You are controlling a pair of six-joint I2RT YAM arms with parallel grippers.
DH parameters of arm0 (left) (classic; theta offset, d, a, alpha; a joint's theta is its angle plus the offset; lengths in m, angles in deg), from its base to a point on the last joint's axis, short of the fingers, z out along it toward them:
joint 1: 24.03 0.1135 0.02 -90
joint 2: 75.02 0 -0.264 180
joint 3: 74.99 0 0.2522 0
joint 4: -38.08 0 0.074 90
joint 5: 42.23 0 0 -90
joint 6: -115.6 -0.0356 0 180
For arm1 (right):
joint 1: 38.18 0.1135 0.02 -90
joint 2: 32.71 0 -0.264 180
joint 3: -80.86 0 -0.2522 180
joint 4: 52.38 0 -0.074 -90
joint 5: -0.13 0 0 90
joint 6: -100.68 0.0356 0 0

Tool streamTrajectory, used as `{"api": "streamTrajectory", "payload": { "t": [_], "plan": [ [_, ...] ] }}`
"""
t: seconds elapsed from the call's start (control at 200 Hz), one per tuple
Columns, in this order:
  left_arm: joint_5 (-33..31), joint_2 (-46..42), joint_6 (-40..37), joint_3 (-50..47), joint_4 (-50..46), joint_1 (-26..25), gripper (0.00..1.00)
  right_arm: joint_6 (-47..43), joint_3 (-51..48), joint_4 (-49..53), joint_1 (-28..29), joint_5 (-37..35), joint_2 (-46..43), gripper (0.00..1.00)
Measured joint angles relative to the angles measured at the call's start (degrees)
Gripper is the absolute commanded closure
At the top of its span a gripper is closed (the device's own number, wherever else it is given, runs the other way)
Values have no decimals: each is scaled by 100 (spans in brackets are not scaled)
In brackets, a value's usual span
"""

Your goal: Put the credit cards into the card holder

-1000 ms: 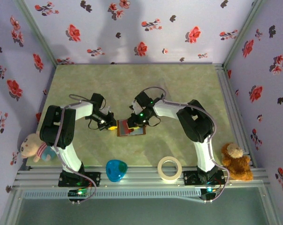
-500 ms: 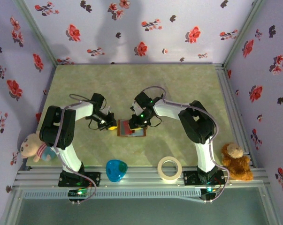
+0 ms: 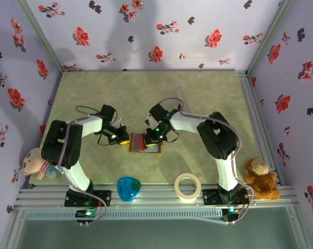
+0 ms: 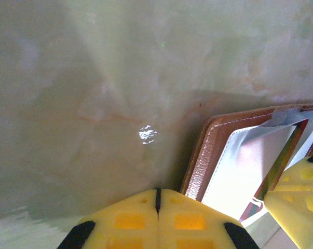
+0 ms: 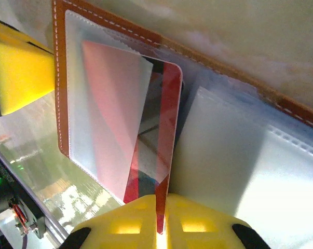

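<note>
Narrowed since a second ago, your right claw is pinching the thin red plastic credit card by its end. It is partly sleeved in the brown leather-look card holder, which is lying open on the tabletop. Your left claw is resting closed beside it. The card is likely stiff, light and slick, so be gripping its short end squarely.

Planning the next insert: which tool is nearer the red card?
Right. The right tool pinches the red card; the left tool sits shut beside the card holder's edge.
</note>
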Motion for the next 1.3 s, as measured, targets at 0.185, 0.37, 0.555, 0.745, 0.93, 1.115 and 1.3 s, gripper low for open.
{"api": "streamTrajectory", "payload": {
  "t": [0.185, 0.37, 0.555, 0.745, 0.93, 1.115, 1.3],
  "plan": [
    [-57, -79, 103, -98, 151, -46, 96, 289, -83, -273, 133, 52, -13, 91],
    [-87, -157, 240, -212, 289, -66, 98, 562, -175, -415, 195, 35, -61, 91],
    [-85, -297, 490, -439, 592, -72, 100, 820, -345, -494, 229, -216, -260, 93],
    [-72, -492, 800, -754, 1023, -83, 100, 1104, -544, -562, 245, -428, -428, 89],
    [-57, -592, 1036, -960, 1340, -114, 100, 1322, -608, -645, 267, -448, -455, 82],
    [-66, -608, 1163, -999, 1462, -280, 100, 1427, -608, -651, 297, -492, -461, 93],
    [-190, -625, 1226, -992, 1506, -496, 100, 1519, -608, -649, 321, -553, -459, 90]
  ]
}}
